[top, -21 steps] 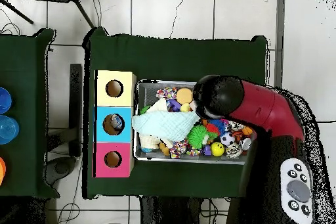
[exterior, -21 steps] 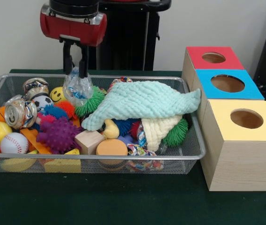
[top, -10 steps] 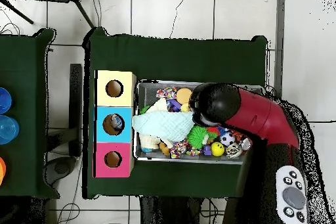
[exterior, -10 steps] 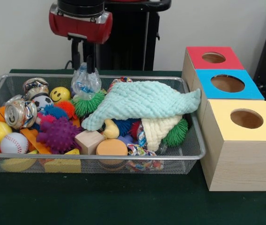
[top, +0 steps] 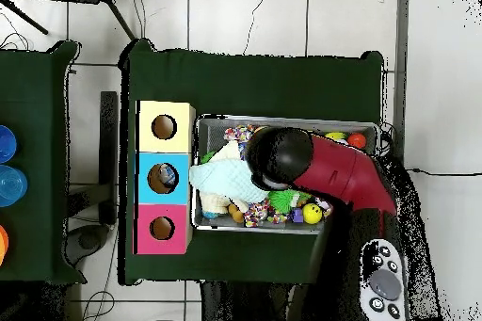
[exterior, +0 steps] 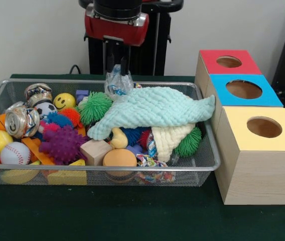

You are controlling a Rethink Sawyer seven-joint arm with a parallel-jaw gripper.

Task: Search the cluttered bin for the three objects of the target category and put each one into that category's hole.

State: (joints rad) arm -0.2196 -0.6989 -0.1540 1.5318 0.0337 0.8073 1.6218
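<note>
Clear crumpled plastic bottle (exterior: 118,83) hung from your claw (exterior: 117,67), whose fingers were closed on its top, above the middle of the wire bin, just beside the mint cloth (exterior: 155,111). It seemed lifted clear of the green spiky ball (exterior: 96,107), though you couldn't be certain.

A robot test lab: a table (exterior: 132,221) draped in dark green cloth holds a wire bin (exterior: 202,165) of assorted toys beside three wooden boxes (exterior: 253,165) with coloured tops and round holes, on a tiled floor (top: 282,16) with loose cables (top: 28,63).
</note>
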